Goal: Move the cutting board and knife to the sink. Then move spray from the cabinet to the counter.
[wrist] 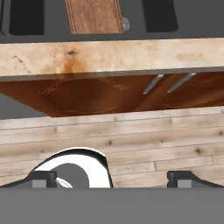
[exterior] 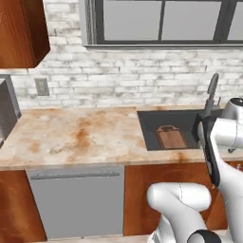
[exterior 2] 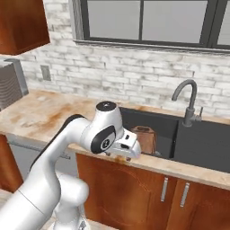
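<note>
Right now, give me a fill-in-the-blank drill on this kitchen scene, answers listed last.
1. The cutting board lies inside the ____.
2. The gripper has its fingers standing ____, holding nothing.
3. The curved faucet stands behind the sink, in front of a white ____ wall.
4. Under the counter, left of the sink, sits a grey ____.

Missing words: sink; open; brick; dishwasher
</note>
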### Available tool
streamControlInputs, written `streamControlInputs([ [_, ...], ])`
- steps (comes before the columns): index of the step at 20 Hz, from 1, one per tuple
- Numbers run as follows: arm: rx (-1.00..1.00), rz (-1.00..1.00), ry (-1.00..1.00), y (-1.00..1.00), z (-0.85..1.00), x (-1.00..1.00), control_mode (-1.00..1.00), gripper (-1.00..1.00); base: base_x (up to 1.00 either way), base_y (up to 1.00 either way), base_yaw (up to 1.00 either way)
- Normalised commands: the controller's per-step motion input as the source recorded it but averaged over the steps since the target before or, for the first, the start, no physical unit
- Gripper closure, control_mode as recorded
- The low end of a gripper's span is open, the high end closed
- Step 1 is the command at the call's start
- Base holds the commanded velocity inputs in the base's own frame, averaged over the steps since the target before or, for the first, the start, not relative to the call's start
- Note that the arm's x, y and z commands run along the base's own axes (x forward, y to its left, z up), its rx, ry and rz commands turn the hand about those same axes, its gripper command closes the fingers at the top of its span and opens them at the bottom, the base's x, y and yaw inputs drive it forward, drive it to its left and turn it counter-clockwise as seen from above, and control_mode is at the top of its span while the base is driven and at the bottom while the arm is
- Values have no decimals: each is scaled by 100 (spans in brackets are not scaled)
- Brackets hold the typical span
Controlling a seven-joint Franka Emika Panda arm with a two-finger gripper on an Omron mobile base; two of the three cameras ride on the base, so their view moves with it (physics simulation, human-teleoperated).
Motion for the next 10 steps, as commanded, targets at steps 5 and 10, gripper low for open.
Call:
streamControlInputs([
  [5,0,0,0,0,0,0,100,-100,-32,3,-59],
  [10,0,0,0,0,0,0,100,-100,0,7,-98],
])
